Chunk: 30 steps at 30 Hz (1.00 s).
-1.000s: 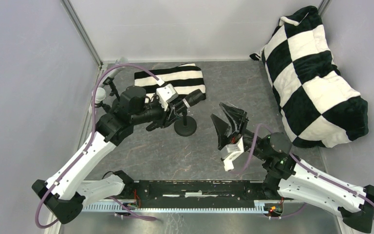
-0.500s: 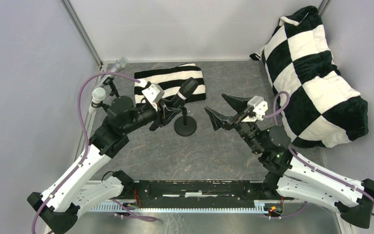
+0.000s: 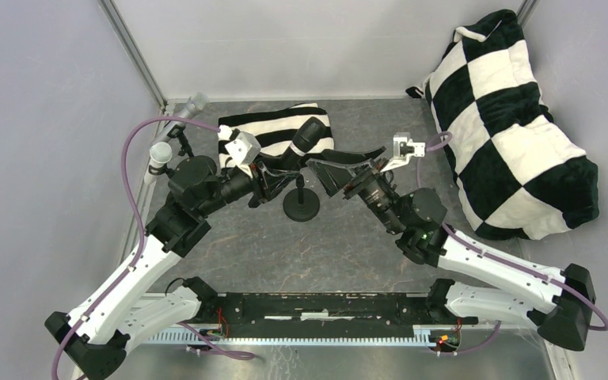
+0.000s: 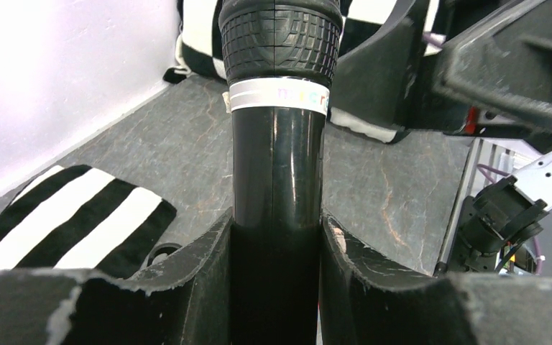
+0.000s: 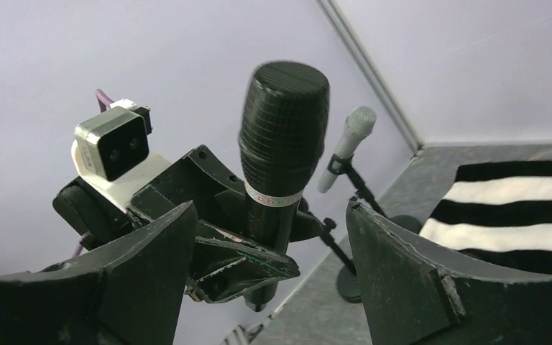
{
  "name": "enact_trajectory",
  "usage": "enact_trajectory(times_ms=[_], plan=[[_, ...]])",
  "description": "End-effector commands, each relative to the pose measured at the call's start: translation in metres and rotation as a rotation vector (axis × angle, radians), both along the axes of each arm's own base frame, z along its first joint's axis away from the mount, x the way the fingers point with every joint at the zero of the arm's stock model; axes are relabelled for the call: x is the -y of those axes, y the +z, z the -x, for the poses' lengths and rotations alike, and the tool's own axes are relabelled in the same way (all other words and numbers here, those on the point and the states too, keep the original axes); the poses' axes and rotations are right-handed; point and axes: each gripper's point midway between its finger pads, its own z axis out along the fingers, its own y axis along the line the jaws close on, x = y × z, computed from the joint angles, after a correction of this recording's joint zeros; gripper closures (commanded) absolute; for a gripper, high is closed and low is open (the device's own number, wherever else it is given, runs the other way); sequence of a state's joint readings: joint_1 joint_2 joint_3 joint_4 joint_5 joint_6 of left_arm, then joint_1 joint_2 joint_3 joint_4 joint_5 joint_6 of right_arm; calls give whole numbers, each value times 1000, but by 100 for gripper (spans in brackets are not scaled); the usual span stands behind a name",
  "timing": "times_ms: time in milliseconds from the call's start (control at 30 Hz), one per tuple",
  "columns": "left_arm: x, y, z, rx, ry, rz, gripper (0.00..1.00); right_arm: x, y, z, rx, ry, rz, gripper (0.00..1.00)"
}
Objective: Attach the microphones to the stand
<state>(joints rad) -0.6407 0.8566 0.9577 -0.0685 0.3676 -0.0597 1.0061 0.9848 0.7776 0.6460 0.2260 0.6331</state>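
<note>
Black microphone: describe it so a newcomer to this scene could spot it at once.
Find the striped cloth at the back. Over its near edge, the left end effector clamps the black microphone. It alone is black with a pale ring; the silver-grey microphone and white microphone sit at the far left.

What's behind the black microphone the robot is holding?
From the right wrist camera, a silver-grey microphone on a thin stand sits behind the black microphone. A finger hides part of the stand's foot.

The left hand (image 3: pixel 275 174) holds the black microphone (image 3: pixel 309 134) near the stand (image 3: pixel 301 207).
</note>
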Motion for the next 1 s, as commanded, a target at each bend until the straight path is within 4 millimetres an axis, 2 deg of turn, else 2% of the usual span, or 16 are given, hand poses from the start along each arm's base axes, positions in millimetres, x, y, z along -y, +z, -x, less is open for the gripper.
enact_trajectory(times_ms=[0,267,467,700,867,967], plan=[[6,24,7,42,-49,87,98,-11,30,6,-53,102,-167,18],[11,21,7,31,-76,80,98,-36,37,-3,-39,129,-159,21],[14,21,7,27,-88,83,98,-52,33,-11,-48,139,-146,26],[14,21,6,29,-84,85,98,-62,21,-19,-67,132,-126,34],[14,18,7,22,-87,82,98,-64,21,-21,-60,126,-131,44],[14,13,6,17,-86,67,98,-67,22,-21,-49,133,-123,45]])
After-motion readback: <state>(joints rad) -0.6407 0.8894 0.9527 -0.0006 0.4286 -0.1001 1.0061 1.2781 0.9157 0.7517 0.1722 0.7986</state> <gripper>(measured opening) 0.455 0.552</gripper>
